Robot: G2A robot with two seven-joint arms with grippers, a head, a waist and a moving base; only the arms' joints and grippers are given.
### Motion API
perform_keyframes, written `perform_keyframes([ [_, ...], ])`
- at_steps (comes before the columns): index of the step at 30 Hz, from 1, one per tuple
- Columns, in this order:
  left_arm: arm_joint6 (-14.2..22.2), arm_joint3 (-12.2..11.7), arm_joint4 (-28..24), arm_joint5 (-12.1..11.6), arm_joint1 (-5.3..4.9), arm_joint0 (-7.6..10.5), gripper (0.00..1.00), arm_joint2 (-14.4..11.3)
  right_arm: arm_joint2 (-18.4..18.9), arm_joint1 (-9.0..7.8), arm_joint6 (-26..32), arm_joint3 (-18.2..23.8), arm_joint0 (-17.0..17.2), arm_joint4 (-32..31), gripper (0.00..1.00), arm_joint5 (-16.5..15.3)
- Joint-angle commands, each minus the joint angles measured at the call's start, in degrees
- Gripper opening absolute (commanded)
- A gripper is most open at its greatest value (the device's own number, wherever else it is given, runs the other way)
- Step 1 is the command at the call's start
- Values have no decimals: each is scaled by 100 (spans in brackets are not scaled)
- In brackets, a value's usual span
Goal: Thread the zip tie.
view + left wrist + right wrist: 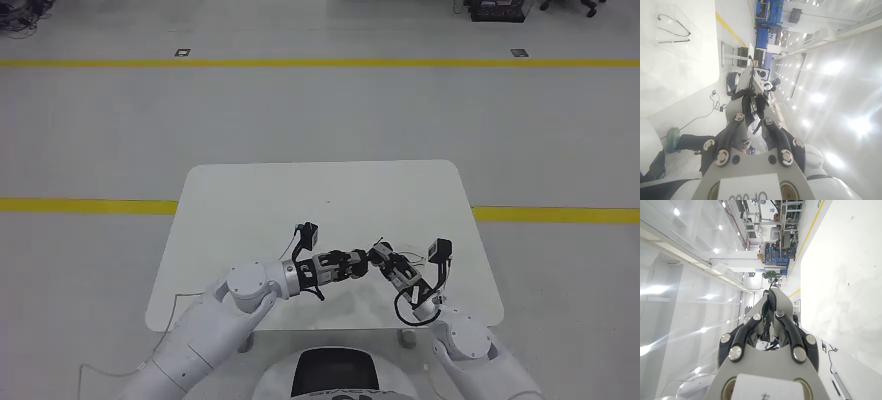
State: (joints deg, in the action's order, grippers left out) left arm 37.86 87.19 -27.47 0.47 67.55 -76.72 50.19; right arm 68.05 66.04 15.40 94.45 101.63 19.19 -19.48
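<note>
The left gripper [752,69] and the right gripper [772,290] meet tip to tip above the near half of the table [320,195]. The right has its fingers pressed narrow on the zip tie [751,61]; the left is still closing, with a small gap. A thin black strip pokes out past the tips in both wrist views, so the tie sits in the air between the two, off the table.

The risk, as I judge it, is aim. The tail is slender and springy, and if either grip is a little skewed the tip may glance off the slot in the head — or the strip may bow and slide through the pads.

The top view gives how the arms close on each other. The left wrist view adds a clear sheet [691,49] on the table with loose black strips [680,40] on it — likely spare ties.
</note>
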Motion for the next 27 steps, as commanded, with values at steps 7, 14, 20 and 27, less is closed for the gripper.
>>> perform_keyframes([
  [7,-8,-38,-11,16,-7,47,9,-38,29,33,68,-16,-8,7,0,0],
  [14,3,-108,-47,1,-10,86,0,-76,22,60,123,-23,-7,-28,0,0],
  [20,30,-161,-80,-40,-24,97,0,-68,27,73,187,-64,-14,-22,100,5],
  [27,282,-166,-117,-26,-113,9,0,125,253,38,418,-9,5,43,100,58],
])
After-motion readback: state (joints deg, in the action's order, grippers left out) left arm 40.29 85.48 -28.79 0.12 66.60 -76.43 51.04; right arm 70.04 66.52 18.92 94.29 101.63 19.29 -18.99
